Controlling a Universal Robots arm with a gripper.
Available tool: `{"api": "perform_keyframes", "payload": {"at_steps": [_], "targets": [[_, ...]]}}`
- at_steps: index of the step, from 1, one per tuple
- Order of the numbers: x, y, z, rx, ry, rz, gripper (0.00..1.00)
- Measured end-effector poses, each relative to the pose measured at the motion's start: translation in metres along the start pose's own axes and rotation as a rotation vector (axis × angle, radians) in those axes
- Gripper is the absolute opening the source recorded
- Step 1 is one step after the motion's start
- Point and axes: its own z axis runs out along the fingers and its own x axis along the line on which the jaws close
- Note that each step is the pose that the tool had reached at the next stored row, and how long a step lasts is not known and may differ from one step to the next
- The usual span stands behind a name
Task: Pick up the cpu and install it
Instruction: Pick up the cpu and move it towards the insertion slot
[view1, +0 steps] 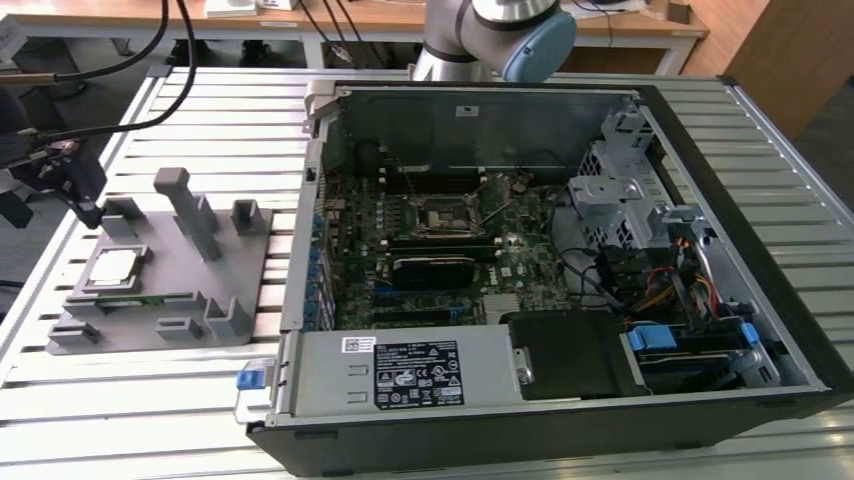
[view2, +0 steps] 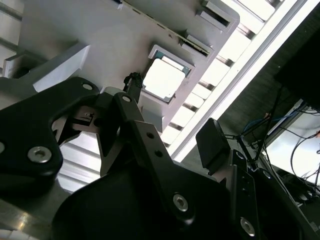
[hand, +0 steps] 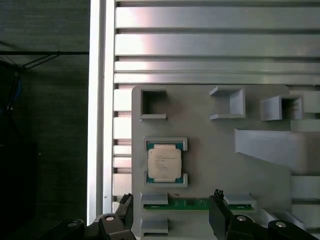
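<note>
The cpu (hand: 164, 163) lies flat, silver top up, in a square pocket of the grey holder tray (hand: 210, 150), which sits at the middle left of the exterior view's frame. A green memory stick (hand: 190, 204) lies in the slot just beside it. The hand (hand: 171, 197) hovers above the tray near that slot, fingers spread apart and gripping nothing. The tray rests on the slatted bench (view1: 200, 110). To the exterior view's right lies the open computer case (view1: 747, 200), its motherboard socket (view1: 445, 212) near the middle.
</note>
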Motion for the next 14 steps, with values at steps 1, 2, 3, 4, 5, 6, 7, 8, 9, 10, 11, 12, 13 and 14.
{"api": "perform_keyframes", "payload": {"at_steps": [1, 2, 3, 4, 5, 6, 7, 8, 9, 10, 11, 12, 13, 14], "targets": [[0.0, -0.0001, 0.0006, 0.0, 0.0001, -0.002, 0.7], [0.0, -0.0002, 0.0013, 0.0001, 0.0002, -0.007, 0.7], [0.0, -0.0004, 0.0019, 0.0003, 0.0005, -0.014, 0.7], [0.0, -0.0005, 0.0025, 0.0004, 0.0007, -0.022, 0.7], [-0.0001, -0.0007, 0.0034, 0.0005, 0.0008, -0.026, 0.7], [-0.0001, -0.0008, 0.0043, 0.0005, 0.0009, -0.028, 0.7], [-0.0001, -0.0009, 0.0053, 0.0006, 0.0009, -0.03, 0.7], [-0.0001, -0.0009, 0.0063, 0.0006, 0.001, -0.031, 0.7], [-0.0001, -0.001, 0.0071, 0.0006, 0.0009, -0.031, 0.7], [-0.0002, -0.001, 0.008, 0.0006, 0.001, -0.031, 0.7], [-0.0002, -0.001, 0.0087, 0.0006, 0.0009, -0.031, 0.7], [-0.0002, -0.0011, 0.0095, 0.0006, 0.0009, -0.031, 0.7], [-0.0002, -0.0011, 0.0105, 0.0006, 0.0009, -0.031, 0.7], [-0.0002, -0.0011, 0.0116, 0.0006, 0.001, -0.033, 0.7]]}}
